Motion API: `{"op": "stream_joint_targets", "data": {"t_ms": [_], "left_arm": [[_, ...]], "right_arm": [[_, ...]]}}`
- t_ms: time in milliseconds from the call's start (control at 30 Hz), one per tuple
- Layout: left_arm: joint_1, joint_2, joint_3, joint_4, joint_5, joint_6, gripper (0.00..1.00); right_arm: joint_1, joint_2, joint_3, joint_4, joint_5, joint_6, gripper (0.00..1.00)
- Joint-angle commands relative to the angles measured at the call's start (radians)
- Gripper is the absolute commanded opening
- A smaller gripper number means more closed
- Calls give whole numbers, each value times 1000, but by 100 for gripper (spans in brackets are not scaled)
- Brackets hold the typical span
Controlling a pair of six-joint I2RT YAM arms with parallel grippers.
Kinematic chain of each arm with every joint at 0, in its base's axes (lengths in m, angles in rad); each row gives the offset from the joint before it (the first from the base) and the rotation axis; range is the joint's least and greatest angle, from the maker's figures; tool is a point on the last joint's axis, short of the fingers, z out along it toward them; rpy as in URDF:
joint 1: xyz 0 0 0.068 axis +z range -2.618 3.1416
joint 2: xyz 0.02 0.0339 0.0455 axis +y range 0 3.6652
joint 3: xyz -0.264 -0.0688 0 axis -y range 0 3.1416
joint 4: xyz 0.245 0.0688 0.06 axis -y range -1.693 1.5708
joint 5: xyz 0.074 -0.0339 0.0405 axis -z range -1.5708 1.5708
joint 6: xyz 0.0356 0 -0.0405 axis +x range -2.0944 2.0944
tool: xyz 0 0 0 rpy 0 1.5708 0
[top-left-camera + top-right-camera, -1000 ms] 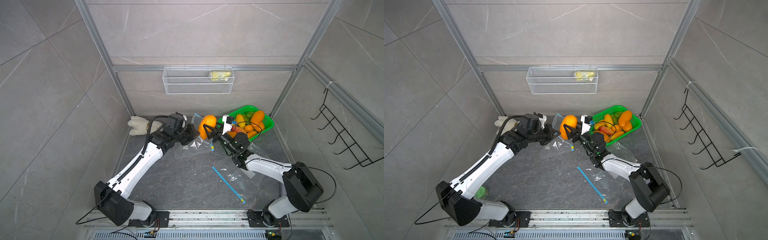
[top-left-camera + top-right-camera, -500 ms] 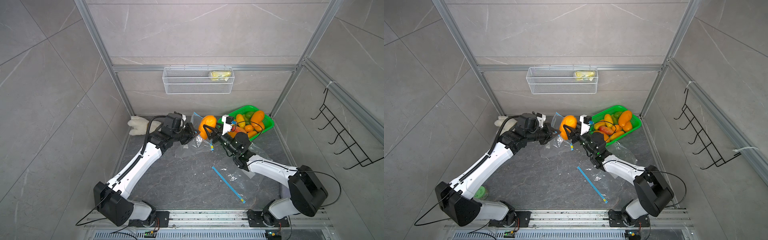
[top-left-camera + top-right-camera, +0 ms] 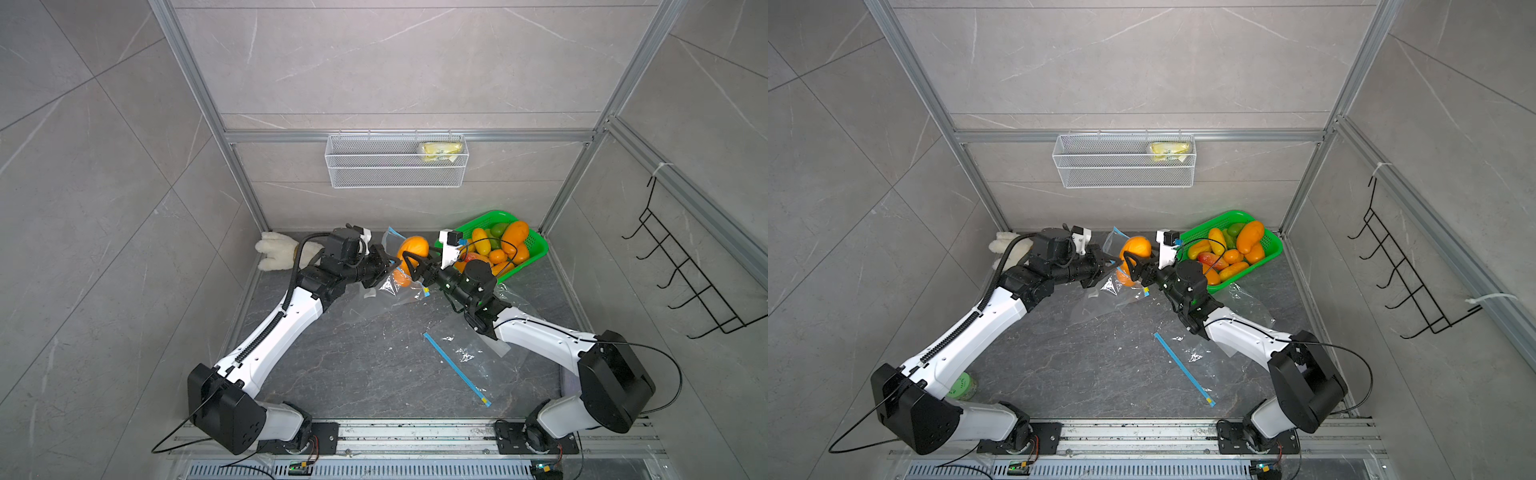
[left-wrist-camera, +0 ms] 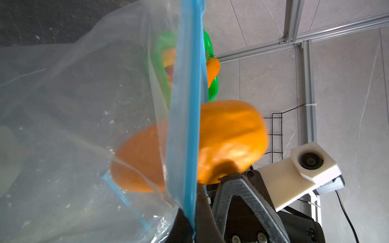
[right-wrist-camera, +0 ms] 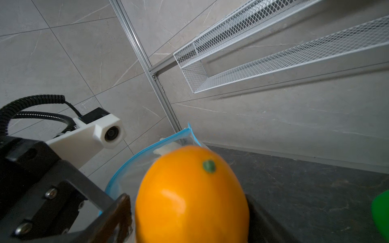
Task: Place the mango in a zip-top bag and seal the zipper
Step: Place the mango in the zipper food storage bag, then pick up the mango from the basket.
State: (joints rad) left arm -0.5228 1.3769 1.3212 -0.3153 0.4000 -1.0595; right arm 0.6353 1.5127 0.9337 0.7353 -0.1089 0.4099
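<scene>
At the back of the worktop [image 3: 353, 374], beside the green basket [image 3: 538, 249], the mango [image 3: 413, 247] sits half inside the mouth of the bag [image 3: 392, 289]. My left claw [image 3: 390, 264] is pinching the bag's blue zipper strip [image 4: 189, 105]. The right claw [image 3: 415, 266] has a finger on each side of the mango, but I can't tell if it's gripping. Risks as I see them: if loose, the mango rolls back out over the rim, or its weight pulls the strip from the pinch and the mouth collapses.

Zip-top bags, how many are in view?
2 for sure: the held bag, pinched at its blue zipper by the left pincer, mango at its mouth; the flat bag by the right arm. Clear plastic beside the green basket may be a third.
</scene>
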Motion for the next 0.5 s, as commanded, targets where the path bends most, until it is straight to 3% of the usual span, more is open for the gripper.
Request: {"op": "stream_joint_targets", "data": {"t_ms": [0, 300, 467], "left_arm": [[7, -30, 1, 73, 49, -22, 6], [22, -31, 5, 60, 54, -9, 6], [52, -33, 18, -42, 39, 98, 6]], "right_arm": [[4, -33, 18, -35, 12, -17, 89], [-6, -127, 66, -224, 24, -23, 90], [-43, -236, 160, -550, 202, -9, 98]]}}
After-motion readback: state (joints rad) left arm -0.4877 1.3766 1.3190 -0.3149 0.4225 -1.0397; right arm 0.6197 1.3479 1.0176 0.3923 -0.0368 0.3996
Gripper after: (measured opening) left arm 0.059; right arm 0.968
